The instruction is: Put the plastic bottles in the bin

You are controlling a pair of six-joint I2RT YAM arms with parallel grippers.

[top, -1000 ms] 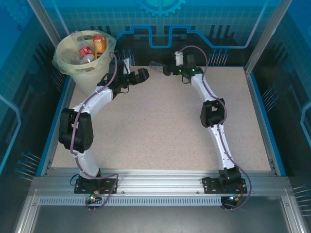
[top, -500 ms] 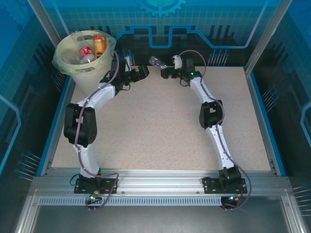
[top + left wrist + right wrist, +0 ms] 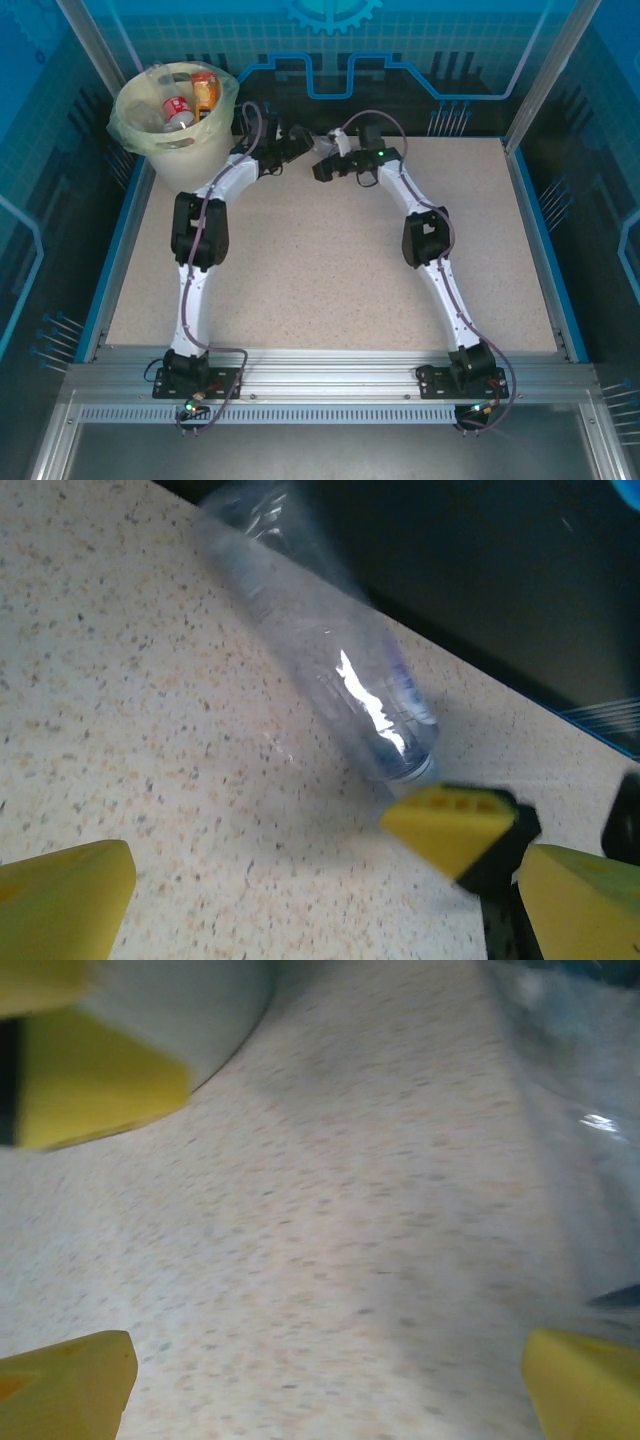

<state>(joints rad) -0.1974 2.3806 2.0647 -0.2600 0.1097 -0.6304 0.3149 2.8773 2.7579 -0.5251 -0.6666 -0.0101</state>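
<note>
A clear plastic bottle (image 3: 340, 650) lies on its side on the speckled table near the back edge (image 3: 322, 144). My left gripper (image 3: 330, 910) is open just short of its cap end, nothing between the fingers (image 3: 300, 136). My right gripper (image 3: 323, 167) is open too, low over the table beside the bottle (image 3: 575, 1110); one of its yellow fingertips (image 3: 450, 825) touches or nearly touches the cap end. The cream bin (image 3: 150, 140) stands at the back left with an orange bottle (image 3: 205, 90) and a red-labelled bottle (image 3: 178, 112) inside.
The table's back edge and a dark gap (image 3: 480, 570) lie right behind the bottle. The two grippers are very close together; the left one's yellow fingertip (image 3: 95, 1080) shows in the right wrist view, with a pale curved wall (image 3: 190, 1010) behind it.
The left arm has stretched out, carrying its gripper right and back to the bottle. The right gripper has slid left and away from the back edge. Both stayed open.
</note>
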